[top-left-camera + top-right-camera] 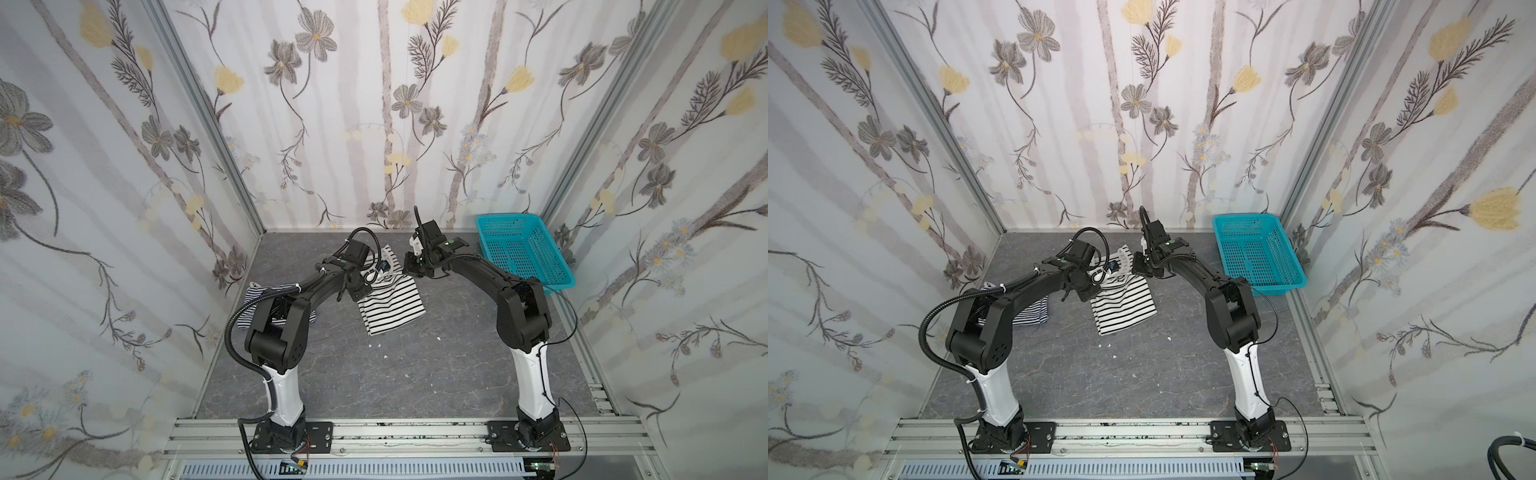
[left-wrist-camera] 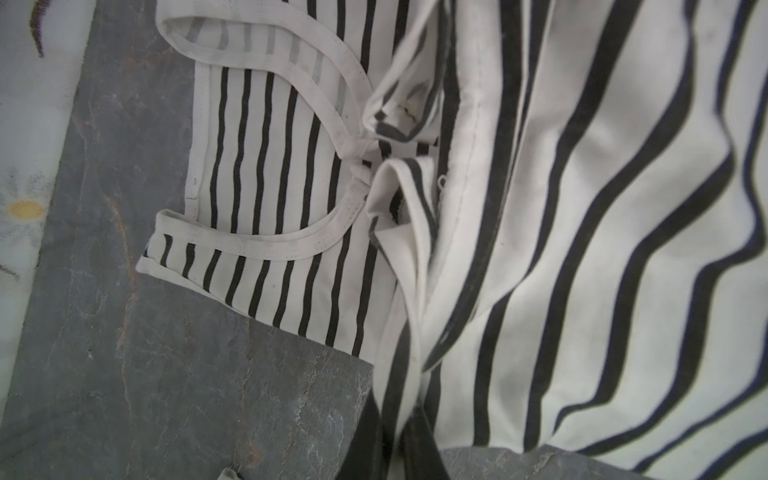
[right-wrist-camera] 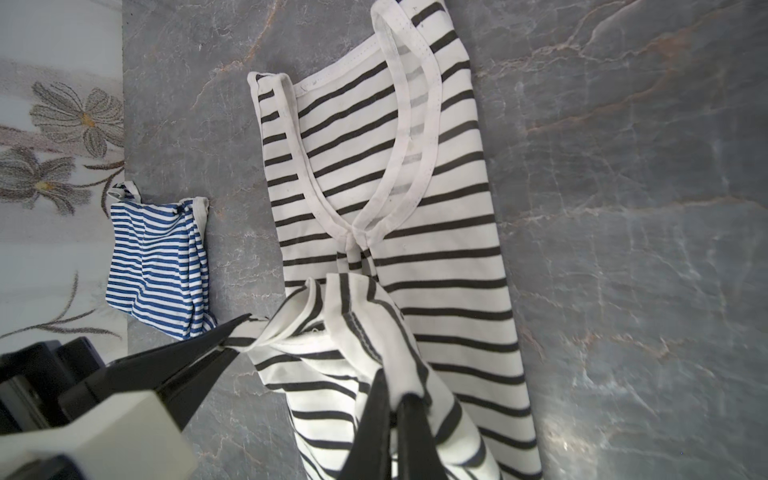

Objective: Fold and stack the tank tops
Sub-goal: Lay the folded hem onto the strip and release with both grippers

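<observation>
The black-and-white tank top (image 1: 390,307) (image 1: 1125,307) lies in the middle of the grey table, with its straps (image 3: 395,124) toward the back wall. Its lower edge is lifted and drawn over its body. My left gripper (image 1: 390,272) (image 2: 399,432) is shut on one corner of that edge, and its fingertips (image 3: 232,336) also show in the right wrist view. My right gripper (image 1: 409,272) (image 3: 395,399) is shut on the same edge, at its other end. The navy-and-white tank top (image 1: 251,297) (image 3: 158,266) lies folded at the left, partly hidden under my left arm.
A teal perforated basket (image 1: 507,219) (image 1: 1246,218) stands at the back right corner. Flowered walls close in the table on three sides. A few small white scraps (image 1: 378,345) lie on the table in front of the tops.
</observation>
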Motion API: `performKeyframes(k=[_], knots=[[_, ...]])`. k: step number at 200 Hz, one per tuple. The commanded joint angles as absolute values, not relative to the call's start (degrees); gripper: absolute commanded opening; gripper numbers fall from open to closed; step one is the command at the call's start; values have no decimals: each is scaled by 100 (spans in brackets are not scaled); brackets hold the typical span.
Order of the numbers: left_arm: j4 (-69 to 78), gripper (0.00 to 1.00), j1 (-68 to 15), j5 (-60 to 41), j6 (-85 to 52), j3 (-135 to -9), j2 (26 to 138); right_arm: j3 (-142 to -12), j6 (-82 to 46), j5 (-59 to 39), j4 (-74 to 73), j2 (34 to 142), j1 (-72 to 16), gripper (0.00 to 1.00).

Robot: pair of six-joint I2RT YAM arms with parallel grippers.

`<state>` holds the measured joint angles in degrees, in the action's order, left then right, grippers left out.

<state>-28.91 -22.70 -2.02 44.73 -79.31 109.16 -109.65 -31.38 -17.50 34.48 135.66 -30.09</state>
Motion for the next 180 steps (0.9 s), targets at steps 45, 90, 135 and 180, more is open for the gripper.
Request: performKeyframes(k=[45, 90, 135, 180], knots=[[-2764, 11, -2149, 46, 4265, -8144, 11264, -11688, -3013, -2025, 3671, 14237, -2975, 0], [-2713, 25, -2082, 61, 4122, -8442, 11641, -11804, -3066, -1998, 3636, 14388, -2891, 4], [-2518, 40, -2062, 169, 3842, -8629, 11672, -11901, -3058, -2133, 3548, 14384, -2839, 38], [-2276, 42, -2094, 95, 3438, -8380, 11125, -11424, -2977, -1796, 3462, 13804, -2931, 44]])
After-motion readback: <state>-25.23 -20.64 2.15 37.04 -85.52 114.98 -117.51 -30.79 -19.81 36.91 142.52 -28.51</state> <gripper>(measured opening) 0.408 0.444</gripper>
